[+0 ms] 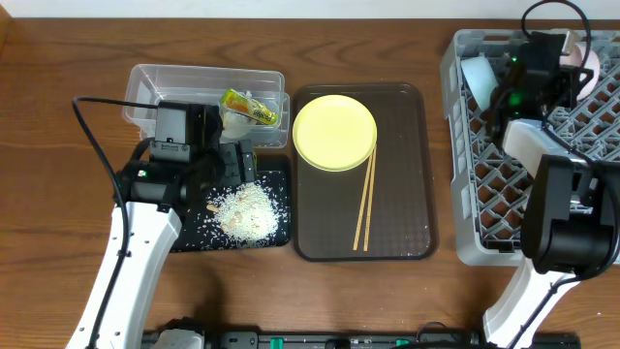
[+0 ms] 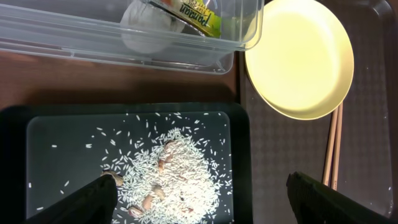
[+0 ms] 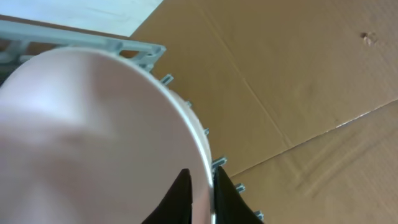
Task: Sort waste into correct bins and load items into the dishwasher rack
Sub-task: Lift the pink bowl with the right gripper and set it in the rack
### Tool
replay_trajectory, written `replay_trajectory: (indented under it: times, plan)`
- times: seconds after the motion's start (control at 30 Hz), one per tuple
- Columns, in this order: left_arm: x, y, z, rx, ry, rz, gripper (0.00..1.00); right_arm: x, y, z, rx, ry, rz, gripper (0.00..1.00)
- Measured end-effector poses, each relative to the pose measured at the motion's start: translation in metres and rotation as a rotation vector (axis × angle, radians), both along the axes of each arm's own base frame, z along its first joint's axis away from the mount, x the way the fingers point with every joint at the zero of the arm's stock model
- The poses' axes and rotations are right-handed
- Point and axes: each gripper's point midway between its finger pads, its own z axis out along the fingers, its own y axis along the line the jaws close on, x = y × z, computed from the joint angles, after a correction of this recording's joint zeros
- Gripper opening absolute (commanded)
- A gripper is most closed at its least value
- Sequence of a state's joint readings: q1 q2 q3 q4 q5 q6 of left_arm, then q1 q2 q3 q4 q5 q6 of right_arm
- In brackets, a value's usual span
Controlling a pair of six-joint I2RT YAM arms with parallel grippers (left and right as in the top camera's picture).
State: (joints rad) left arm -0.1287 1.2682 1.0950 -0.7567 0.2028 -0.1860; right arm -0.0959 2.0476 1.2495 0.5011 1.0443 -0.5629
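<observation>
Pinkish bowl [image 3: 93, 137] is what my right jaws have got. They're clamped shut on its rim, one finger [image 3: 180, 194] on each side, up at the far corner of the rack [image 1: 494, 179].

My left jaws are spread wide and hold nothing. The fingers [image 2: 93, 200] are well apart and touch nothing, hanging over the black tray [image 2: 56, 155] with the rice [image 2: 177, 171] heaped in it.

Just past that, the wrapper [image 2: 198, 14] and the paper [image 2: 146, 28] are both in the clear tub [image 2: 74, 34]. The yellow plate [image 1: 334, 133] and the chopsticks [image 1: 365, 199] sit on the brown tray [image 1: 407, 213] in the middle of the surface [image 1: 58, 58], with the sticks tucked partly under the plate's edge.
</observation>
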Motion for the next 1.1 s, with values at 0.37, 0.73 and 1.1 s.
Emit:
replay_trajectory:
  times: [0.37,0.73,1.1]
  plan:
    - [0.000,0.000,0.000,0.000,0.000,0.000,0.89,0.015,0.055,-0.030,0.067,0.073,0.122,0.29]
    - [0.000,0.000,0.000,0.000,0.001,0.000,0.89,-0.017,0.092,-0.029,0.281,0.167,0.209,0.45]
    - [0.000,0.000,0.000,0.000,0.002,0.000,0.89,-0.091,0.215,-0.017,1.066,0.262,0.547,0.45]
